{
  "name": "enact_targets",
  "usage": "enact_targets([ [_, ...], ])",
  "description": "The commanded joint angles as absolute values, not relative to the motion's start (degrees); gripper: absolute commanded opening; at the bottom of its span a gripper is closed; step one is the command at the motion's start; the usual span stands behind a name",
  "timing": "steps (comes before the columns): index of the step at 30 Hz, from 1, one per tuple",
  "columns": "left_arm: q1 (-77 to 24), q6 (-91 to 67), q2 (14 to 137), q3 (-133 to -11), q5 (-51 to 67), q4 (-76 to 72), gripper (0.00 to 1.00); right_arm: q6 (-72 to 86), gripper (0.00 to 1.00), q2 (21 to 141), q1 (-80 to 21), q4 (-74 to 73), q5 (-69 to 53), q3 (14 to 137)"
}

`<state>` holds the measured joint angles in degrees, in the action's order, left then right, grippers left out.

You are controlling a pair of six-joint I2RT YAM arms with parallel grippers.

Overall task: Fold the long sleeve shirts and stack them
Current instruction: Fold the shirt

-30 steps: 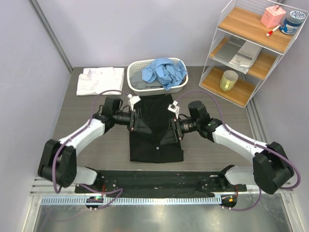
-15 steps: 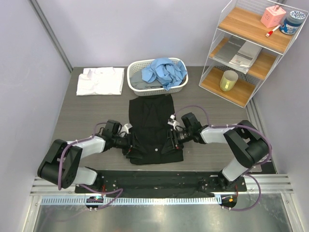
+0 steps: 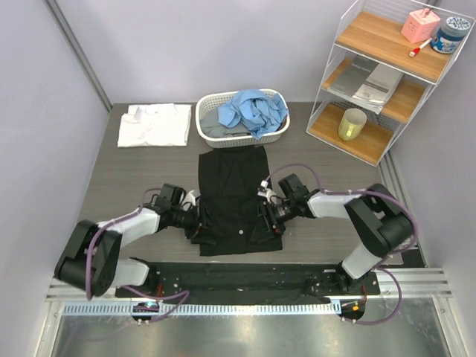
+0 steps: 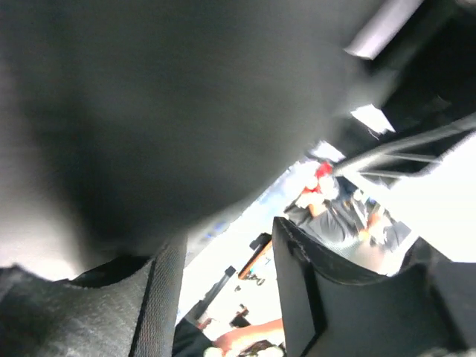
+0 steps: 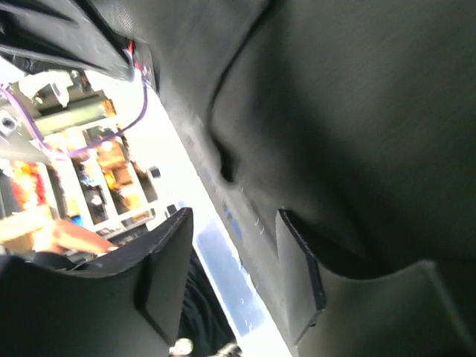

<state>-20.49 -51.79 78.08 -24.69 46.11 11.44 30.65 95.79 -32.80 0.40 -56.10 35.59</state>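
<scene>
Overhead view of a grey worktop with two robot arms reaching in from the near edge. A black shirt with small white buttons lies flat in the middle of the worktop, folded into a tall rectangle, with its collar end toward the far side, just in front of a white slatted basket. A crumpled light blue shirt is heaped in the basket. A folded white shirt rests on the worktop at the far left, beside the basket. A wire and wood shelf unit stands at the far right. The left arm lies low and meets the left edge of the black shirt near its hem, where the cloth is a little rumpled. The right arm meets the right edge at about the same level. In the left wrist view the left fingers are parted, with a bright gap between them and blurred black cloth filling the space above. In the right wrist view the right fingers are also parted, with black cloth lying against one finger and nothing seen pinched between them.
</scene>
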Motion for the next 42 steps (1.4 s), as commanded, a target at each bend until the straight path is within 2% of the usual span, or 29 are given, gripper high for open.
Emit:
enact_targets([
  [1,-21.2,-45.0,65.5,-30.4,59.3,6.2,0.55,20.8,0.57,81.3,-30.8,-14.0,-57.0,40.3],
  [2,-20.6,-41.4,64.3,-32.9,59.0,14.4,0.56,20.4,0.58,77.3,-29.8,-15.5,-55.6,40.7],
  [4,-20.2,-33.4,64.3,-41.0,56.4,21.8,0.59,13.0,0.59,75.2,-27.4,-20.3,-51.2,43.2],
  [5,-20.0,-23.6,65.4,-43.7,54.3,27.5,0.6,9.0,0.6,75.8,-27.1,-25.9,-49.0,44.5],
  [6,-19.7,-21.8,67.0,-47.9,51.9,32.4,0.63,6.4,0.61,76.6,-27.1,-27.3,-41.9,46.6],
  [9,-18.9,-15.0,75.0,-53.3,49.5,35.7,0.67,0.7,0.64,82.0,-26.5,-28.9,-32.7,50.4],
  [11,-18.9,-7.0,82.7,-58.4,45.9,38.7,0.69,-2.1,0.64,85.6,-26.3,-29.8,-29.9,54.0],
  [12,-18.9,-2.2,85.3,-61.6,45.3,45.6,0.69,-2.6,0.65,88.6,-26.0,-30.0,-27.6,55.2],
  [13,-18.9,1.6,88.0,-66.8,44.4,47.6,0.68,-3.5,0.65,89.9,-25.9,-30.0,-26.7,56.1],
  [16,-19.1,12.2,93.1,-70.9,42.2,50.8,0.7,-4.3,0.65,93.9,-25.5,-30.4,-25.8,59.1],
  [22,-19.1,17.3,99.5,-73.0,37.0,49.3,0.71,-4.7,0.64,99.5,-25.0,-29.5,-27.1,62.2],
  [28,-19.2,17.1,101.3,-70.4,33.0,46.0,0.7,-4.3,0.5,99.3,-25.0,-28.7,-30.4,62.7],
  [33,-19.1,18.2,102.3,-69.0,32.8,44.7,0.7,-3.7,0.43,98.9,-25.0,-28.5,-34.3,62.8],
  [36,-19.2,19.4,103.3,-68.6,31.6,43.6,0.7,-4.1,0.34,99.9,-25.0,-28.1,-34.6,63.0],
  [38,-19.2,20.1,103.8,-68.5,31.1,43.8,0.69,-4.4,0.23,100.2,-25.0,-28.1,-34.5,63.4],
  [41,-19.2,20.5,103.7,-68.1,30.8,43.8,0.64,-4.0,0.06,99.2,-25.0,-28.0,-34.3,64.2],
  [42,-19.2,20.4,103.5,-68.0,30.5,43.6,0.59,-4.0,0.02,98.8,-25.0,-28.0,-33.8,64.5],
])
